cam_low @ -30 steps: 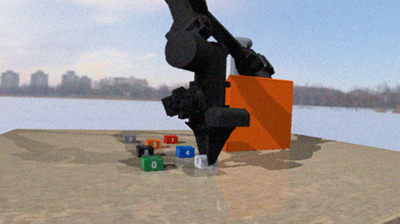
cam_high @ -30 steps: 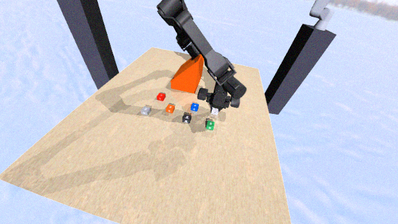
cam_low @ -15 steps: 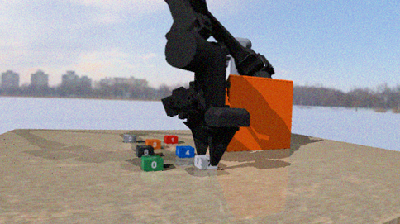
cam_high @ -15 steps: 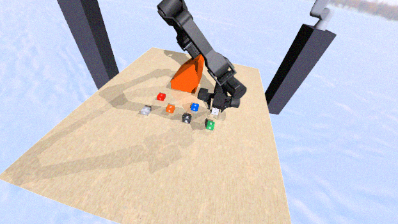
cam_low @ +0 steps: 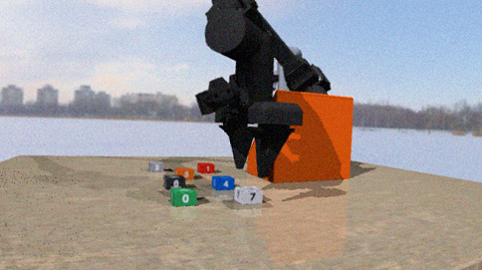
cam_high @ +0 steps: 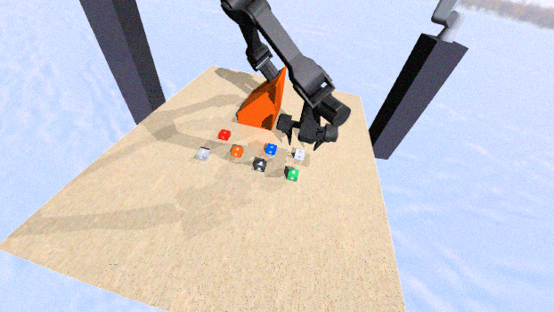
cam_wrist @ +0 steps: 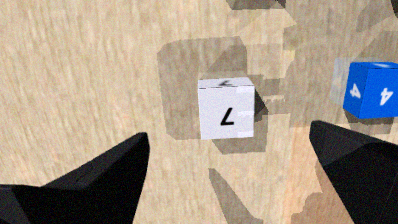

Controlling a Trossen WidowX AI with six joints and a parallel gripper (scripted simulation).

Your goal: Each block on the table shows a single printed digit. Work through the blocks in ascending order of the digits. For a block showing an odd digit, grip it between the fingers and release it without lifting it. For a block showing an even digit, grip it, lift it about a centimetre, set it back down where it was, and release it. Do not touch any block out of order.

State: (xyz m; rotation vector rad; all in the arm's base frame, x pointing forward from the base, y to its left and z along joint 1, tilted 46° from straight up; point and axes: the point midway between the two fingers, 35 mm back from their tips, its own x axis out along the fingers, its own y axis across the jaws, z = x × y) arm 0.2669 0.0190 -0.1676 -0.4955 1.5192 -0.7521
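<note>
Clearly, a black 7 marks the white cube (cam_high: 298,154) (cam_low: 248,195) (cam_wrist: 226,111), resting on the tabletop (cam_high: 249,232) (cam_low: 139,258) (cam_wrist: 75,75) near the blue cube (cam_high: 271,149) (cam_low: 223,182) (cam_wrist: 371,91), whose white digit reads 4. The gripper (cam_high: 303,145) (cam_low: 252,172) (cam_wrist: 230,135) hovers, jaws wide and empty. The green cube (cam_high: 292,174) (cam_low: 184,197) shows 0.

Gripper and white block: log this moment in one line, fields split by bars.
gripper: open, empty | white block: on table, showing 7

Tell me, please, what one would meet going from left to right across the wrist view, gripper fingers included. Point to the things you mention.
Left finger (cam_wrist: 115,175) → white block (cam_wrist: 226,112) → right finger (cam_wrist: 355,165), with the blue block (cam_wrist: 372,92) left out, as it overlaps that finger's span.
</note>
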